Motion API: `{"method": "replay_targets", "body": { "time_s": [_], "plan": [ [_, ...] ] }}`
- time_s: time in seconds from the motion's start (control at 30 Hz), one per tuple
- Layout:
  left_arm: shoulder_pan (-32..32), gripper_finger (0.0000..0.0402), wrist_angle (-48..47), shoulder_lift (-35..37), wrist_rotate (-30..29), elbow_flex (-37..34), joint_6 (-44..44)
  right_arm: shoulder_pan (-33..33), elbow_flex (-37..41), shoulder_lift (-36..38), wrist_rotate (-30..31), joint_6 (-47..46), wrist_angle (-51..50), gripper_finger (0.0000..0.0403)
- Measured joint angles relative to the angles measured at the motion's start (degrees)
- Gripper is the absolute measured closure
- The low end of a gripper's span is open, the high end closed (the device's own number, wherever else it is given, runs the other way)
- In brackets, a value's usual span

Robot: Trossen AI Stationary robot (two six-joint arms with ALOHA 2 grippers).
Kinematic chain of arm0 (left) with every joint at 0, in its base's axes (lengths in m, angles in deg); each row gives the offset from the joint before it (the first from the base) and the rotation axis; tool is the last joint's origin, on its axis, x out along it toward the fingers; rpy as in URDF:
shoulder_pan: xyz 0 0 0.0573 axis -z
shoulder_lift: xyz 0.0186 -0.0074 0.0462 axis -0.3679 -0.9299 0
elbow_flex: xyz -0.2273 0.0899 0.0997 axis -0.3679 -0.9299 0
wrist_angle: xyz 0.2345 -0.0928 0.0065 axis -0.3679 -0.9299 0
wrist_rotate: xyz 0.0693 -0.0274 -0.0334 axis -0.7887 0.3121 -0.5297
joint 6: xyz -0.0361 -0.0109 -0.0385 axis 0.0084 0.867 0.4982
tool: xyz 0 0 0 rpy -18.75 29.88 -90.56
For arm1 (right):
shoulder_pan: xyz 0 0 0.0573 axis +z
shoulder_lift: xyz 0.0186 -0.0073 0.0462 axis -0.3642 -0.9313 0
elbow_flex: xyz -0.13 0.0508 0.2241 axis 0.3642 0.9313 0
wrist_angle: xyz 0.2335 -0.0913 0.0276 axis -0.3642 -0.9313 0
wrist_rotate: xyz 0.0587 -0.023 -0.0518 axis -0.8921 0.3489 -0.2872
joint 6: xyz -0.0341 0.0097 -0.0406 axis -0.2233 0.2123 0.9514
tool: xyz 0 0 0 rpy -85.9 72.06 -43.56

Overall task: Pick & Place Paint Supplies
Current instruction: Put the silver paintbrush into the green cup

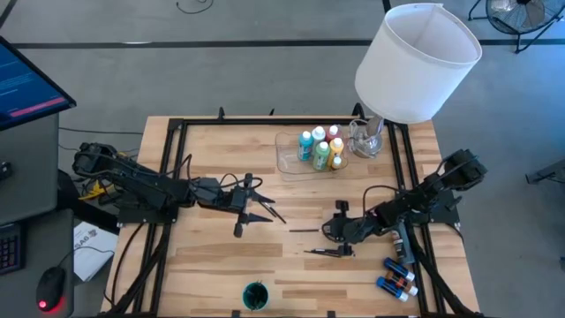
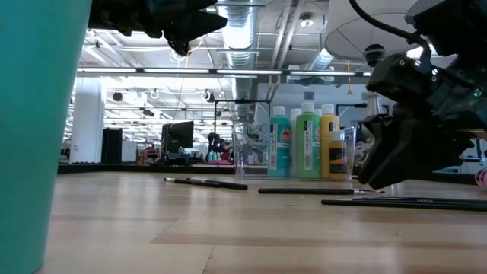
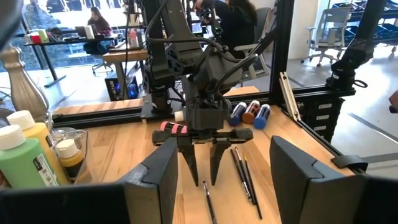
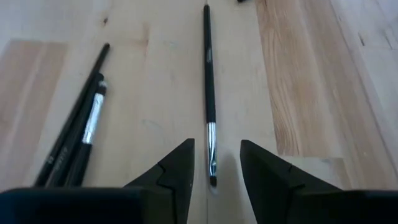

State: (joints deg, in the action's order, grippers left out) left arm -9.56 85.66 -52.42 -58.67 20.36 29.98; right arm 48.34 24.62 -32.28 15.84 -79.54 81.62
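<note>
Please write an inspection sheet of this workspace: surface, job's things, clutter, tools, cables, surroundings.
Surface: wooden table, bare at the front left.
Job's things: paint bottles standing in the clear tray; more bottles lying at the front right; loose brushes; single brush.
Clutter: white lampshade over a glass lamp base; teal cup at the front edge.
Tools: left tool open, holding nothing, above the table; right tool low, fingers either side of the single brush's bristle end, not yet closed on it.
Cables: black cables along the left arm.
Surroundings: monitor on the left; seated person far behind.
</note>
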Motion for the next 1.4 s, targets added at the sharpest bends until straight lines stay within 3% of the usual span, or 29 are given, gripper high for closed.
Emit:
{"method": "replay_targets", "body": {
  "time_s": [1.0,1.4],
  "plan": [
    [0.0,0.0248,0.1,0.0,0.0,0.0,0.1,2.2,0.0,0.0,1.6,-3.2,-0.5,0.0280],
    [0.0,0.0248,0.6,0.0,0.0,0.0,0.1,2.2,-0.3,-9.0,4.9,-3.4,8.7,0.0280]
  ]
}}
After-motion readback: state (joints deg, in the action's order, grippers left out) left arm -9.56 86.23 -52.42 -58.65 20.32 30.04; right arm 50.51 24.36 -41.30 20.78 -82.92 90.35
